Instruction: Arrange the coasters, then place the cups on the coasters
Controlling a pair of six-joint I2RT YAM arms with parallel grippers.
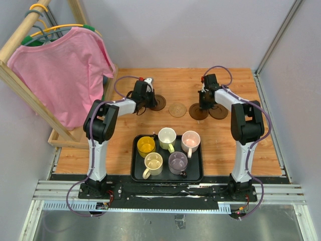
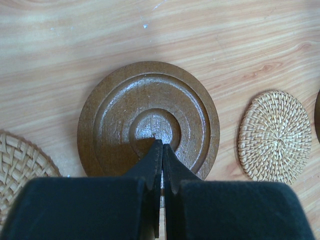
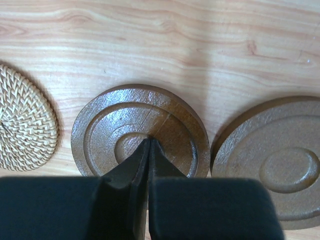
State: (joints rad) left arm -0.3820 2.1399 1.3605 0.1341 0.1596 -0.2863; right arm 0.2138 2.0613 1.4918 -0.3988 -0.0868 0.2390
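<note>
Coasters [image 1: 177, 109] lie in a row at twelve o'clock from the tray [image 1: 135, 161], thin, stiff, light discs I would pinch at the rim; my left gripper [image 2: 162, 145] and right gripper [image 3: 149, 141] are closed empty, tips over dark centres.

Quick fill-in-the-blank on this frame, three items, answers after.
The five small handled mugs stand on the black rectangular ____.
The left gripper, jaws ____, points at a dark brown round ridged coaster.
In the right wrist view, a tan woven round coaster lies ____ of the right gripper.
Missing: tray; shut; left.
</note>
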